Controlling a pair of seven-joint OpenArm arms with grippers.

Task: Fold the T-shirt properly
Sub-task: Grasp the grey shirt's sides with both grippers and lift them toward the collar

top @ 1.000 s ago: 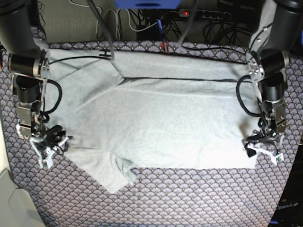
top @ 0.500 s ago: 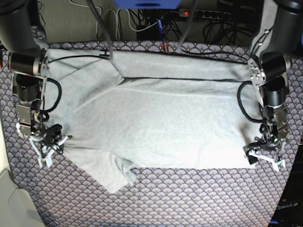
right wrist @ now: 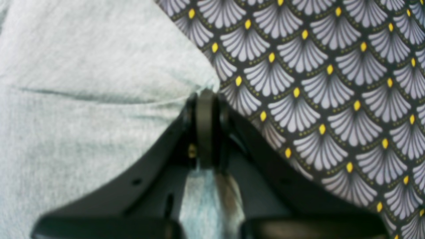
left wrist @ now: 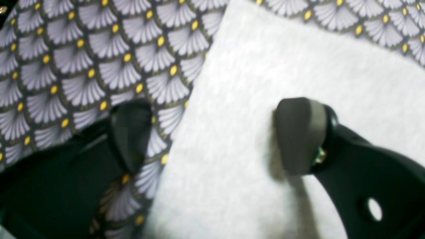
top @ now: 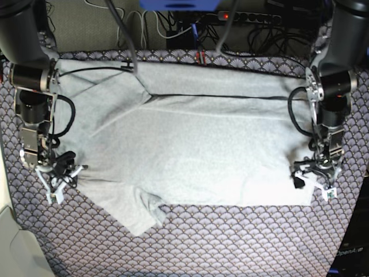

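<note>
The light grey T-shirt [top: 196,144] lies spread out, plain side up, on the purple fan-patterned tablecloth [top: 230,242]. At the left in the base view, my right gripper [top: 57,176] is down at the shirt's left edge. The right wrist view shows this gripper [right wrist: 206,96] shut on a pinched corner of the T-shirt [right wrist: 83,66]. At the right, my left gripper [top: 314,182] stands over the shirt's lower right corner. In the left wrist view, that gripper [left wrist: 212,136] is open and straddles the T-shirt [left wrist: 282,59] edge: one finger [left wrist: 131,132] over the cloth, the other finger [left wrist: 295,132] over the fabric.
A black cable [top: 230,72] runs across the shirt's far edge, with a power strip [top: 253,20] and more cables behind the table. A small crumpled flap [top: 153,208] sticks up near the shirt's front edge. A pale grey object [top: 14,248] sits at the front left corner.
My right gripper has shut on the shirt's left edge. My left gripper has shifted slightly inward over the shirt's lower right corner and stays open.
</note>
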